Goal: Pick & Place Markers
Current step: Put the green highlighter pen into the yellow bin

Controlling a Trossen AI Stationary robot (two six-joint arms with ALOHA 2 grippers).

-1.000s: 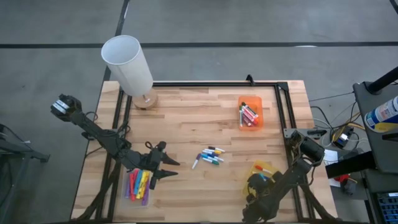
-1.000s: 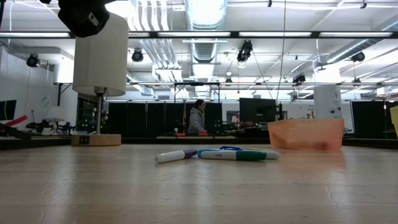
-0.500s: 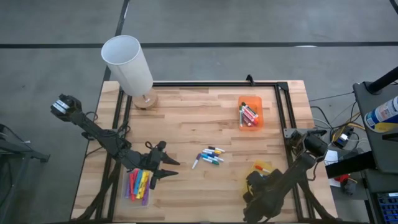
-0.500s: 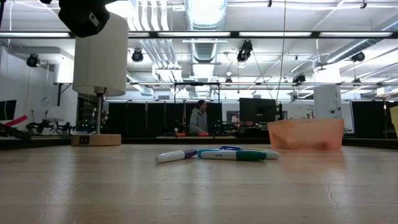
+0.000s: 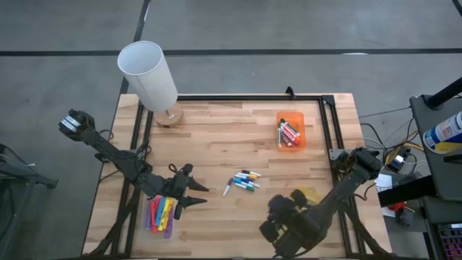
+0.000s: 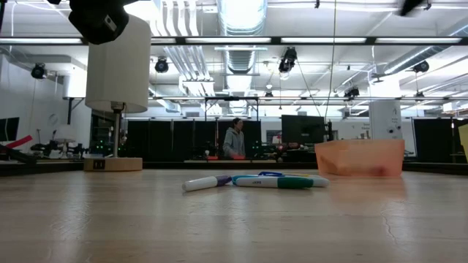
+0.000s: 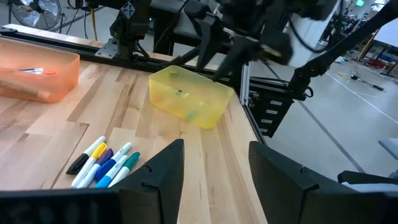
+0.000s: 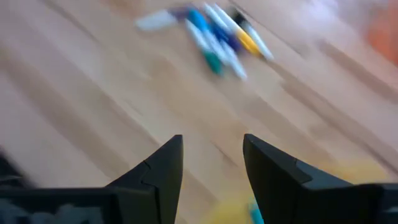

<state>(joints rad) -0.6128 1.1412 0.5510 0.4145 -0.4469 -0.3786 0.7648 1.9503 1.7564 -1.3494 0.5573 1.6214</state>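
Observation:
Several loose markers (image 5: 244,180) lie in a small heap at the table's middle, also seen in the low view (image 6: 252,180) and both wrist views (image 7: 102,163) (image 8: 214,34). More markers lie in a clear bin (image 5: 160,214) near the left gripper and in an orange bin (image 5: 290,131) toward the far right. My left gripper (image 5: 196,196) hangs open to the left of the heap (image 7: 214,168). My right gripper (image 5: 276,214) is open, in the air near the table's near edge, right of the heap (image 8: 211,165).
A yellow bin (image 5: 307,195) stands beside the right arm, holding a few markers (image 7: 189,93). A white lamp (image 5: 149,76) stands at the far left corner. A black frame rail (image 5: 253,97) runs along the far and right edges. A person (image 6: 234,139) stands far behind the table.
My right gripper has swung from above the yellow bin toward the table's left, nearer the marker heap, covering more of the bin. The markers have stayed where they were.

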